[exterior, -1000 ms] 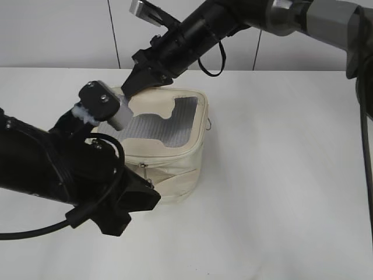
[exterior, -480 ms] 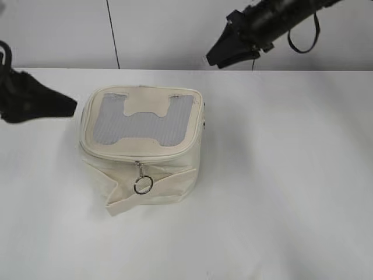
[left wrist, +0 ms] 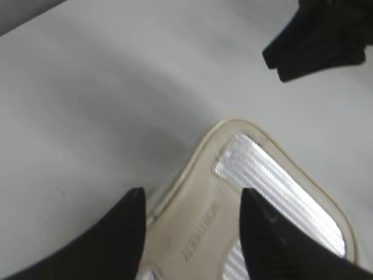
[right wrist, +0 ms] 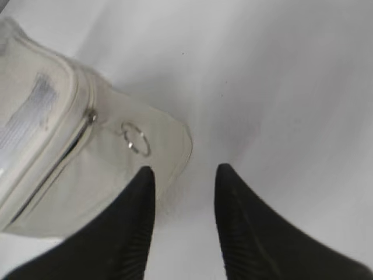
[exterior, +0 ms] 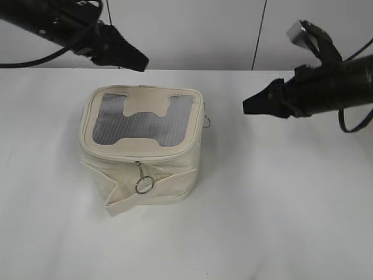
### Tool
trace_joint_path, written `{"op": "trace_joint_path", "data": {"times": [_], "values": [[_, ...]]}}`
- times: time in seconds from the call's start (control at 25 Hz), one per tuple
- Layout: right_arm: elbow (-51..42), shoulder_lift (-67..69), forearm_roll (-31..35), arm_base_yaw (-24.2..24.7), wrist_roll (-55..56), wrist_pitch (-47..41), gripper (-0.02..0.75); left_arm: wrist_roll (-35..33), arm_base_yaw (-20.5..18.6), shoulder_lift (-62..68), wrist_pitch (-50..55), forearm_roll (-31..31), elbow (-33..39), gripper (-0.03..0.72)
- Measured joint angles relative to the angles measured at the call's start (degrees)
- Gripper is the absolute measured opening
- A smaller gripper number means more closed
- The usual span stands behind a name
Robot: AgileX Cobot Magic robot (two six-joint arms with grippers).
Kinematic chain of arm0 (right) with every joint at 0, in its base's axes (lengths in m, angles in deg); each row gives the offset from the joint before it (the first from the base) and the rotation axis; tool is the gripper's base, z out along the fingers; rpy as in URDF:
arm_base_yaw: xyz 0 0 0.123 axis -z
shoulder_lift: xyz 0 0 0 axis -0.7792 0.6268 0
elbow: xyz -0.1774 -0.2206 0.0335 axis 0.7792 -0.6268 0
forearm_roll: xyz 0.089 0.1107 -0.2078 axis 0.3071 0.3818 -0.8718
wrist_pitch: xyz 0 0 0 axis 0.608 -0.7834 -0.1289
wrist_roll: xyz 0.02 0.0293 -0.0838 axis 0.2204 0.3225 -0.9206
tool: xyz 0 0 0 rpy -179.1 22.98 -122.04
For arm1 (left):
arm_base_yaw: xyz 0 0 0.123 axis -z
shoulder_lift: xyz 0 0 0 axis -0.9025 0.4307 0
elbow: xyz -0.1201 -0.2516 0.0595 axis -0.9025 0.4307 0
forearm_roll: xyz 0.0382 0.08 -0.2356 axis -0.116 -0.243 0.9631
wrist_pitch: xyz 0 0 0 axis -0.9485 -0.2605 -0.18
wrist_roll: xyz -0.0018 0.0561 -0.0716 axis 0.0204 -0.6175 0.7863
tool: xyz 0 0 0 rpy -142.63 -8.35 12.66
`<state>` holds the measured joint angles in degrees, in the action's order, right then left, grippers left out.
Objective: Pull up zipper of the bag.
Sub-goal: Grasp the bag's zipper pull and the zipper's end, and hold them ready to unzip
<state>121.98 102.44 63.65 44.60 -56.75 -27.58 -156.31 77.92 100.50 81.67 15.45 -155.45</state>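
The cream bag [exterior: 169,169] stands on the white table with its grey mesh window [exterior: 145,119] facing up. The zipper [exterior: 140,157] runs round the top rim; one silver ring pull [exterior: 144,185] hangs at the front and another [exterior: 207,122] at the right side. My left gripper [exterior: 133,59] is open, above and behind the bag's back left; its view shows the top panel [left wrist: 198,233] between the jaws [left wrist: 192,201]. My right gripper [exterior: 255,106] is open and empty, right of the bag. In its view [right wrist: 183,175] the ring pull [right wrist: 135,140] lies just ahead on the left.
The white table [exterior: 280,204] extends to the front and right of the bag. A pale wall [exterior: 192,29] with dark vertical seams stands behind. The right gripper [left wrist: 315,41] shows at the top right of the left wrist view.
Both grippers were at the bag a second ago, the right at its top back left, the left low at its front, and have drawn off. The left arm now sits at the back left, the right arm lower, right of the bag. The bag stands free.
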Motion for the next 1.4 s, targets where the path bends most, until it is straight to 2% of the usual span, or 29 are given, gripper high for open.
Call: {"op": "trace_joint_path", "data": {"times": [0.16,0.24,0.4,0.84,0.92,0.96,1.08,1.12,1.16,1.4], "values": [[-8.57,-0.71,10.85,-0.19,-12.87,0.05,0.492,0.01,4.03,7.65,5.04,-2.91,-11.28,0.44],[-10.22,-0.71,14.42,-0.23,-17.68,0.07,0.549,0.18,5.56,10.56,7.34,-4.76,-15.54,0.443],[-10.39,-0.71,17.56,-0.3,-21.7,-0.09,0.568,0.49,7.2,14.22,8.66,-7.2,-19.15,0.439],[-10.39,-0.71,19.86,-3.24,-25.94,-0.38,0.559,1.87,7.25,17.46,8.7,-9.64,-19.66,0.419],[-10.39,-0.52,20.03,-3.6,-26.54,-0.49,0.559,2.14,7.25,18.1,8.39,-9.51,-19.66,0.375],[-10.39,-0.17,20.22,-3.78,-27.1,-0.56,0.559,2.36,7.25,18.15,8.39,-9.47,-19.66,0.323],[-10.39,1.28,21.86,-4.61,-29.53,-0.82,0.559,2.48,7.25,18.2,7.91,-9.7,-19.7,0.102],[-10.39,1.87,22.63,-5.02,-30.66,-0.82,0.559,2.59,7.25,18.27,7.84,-9.76,-19.7,0.057],[-10.39,2.45,23.55,-5.42,-31.9,-0.82,0.559,2.65,7.25,18.33,7.84,-9.76,-19.7,0.039],[-9.56,5.22,25.35,-8.23,-39.86,-0.87,0.554,2.76,7.25,18.33,7.46,-9.82,-19.7,0.037]]}}
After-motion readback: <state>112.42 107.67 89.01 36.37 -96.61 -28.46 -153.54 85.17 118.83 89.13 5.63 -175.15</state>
